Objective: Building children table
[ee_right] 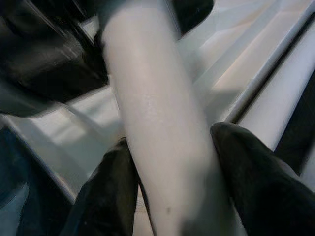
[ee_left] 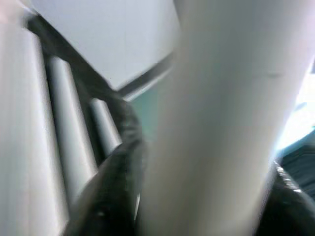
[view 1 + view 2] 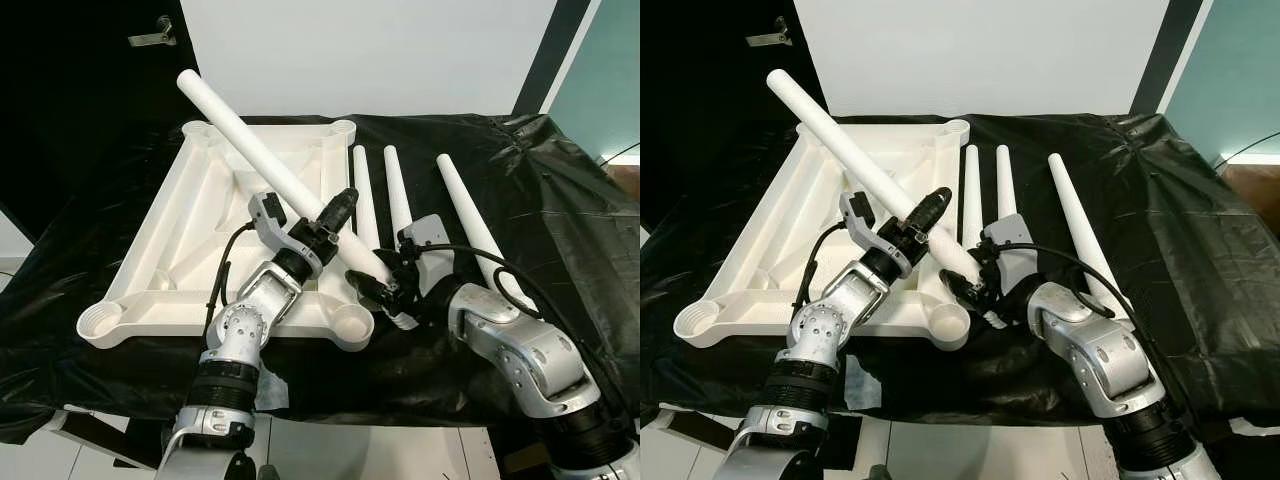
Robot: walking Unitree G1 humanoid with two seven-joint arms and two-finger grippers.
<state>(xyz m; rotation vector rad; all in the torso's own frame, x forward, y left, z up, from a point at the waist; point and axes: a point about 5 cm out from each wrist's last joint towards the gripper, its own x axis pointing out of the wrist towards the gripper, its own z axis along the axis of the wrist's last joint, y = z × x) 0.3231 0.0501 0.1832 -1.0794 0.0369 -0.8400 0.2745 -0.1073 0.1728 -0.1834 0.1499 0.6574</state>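
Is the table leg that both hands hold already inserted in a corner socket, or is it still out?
Out. The leg slants above the tabletop, threaded end beside the empty near socket.

Both arms reach forward, the left gripper and right gripper clamped, fingers closed.

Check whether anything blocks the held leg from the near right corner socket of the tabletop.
Nothing visible does. Both the left gripper and right gripper clamp the leg, its threaded end just right of the open corner socket on the upturned tabletop.
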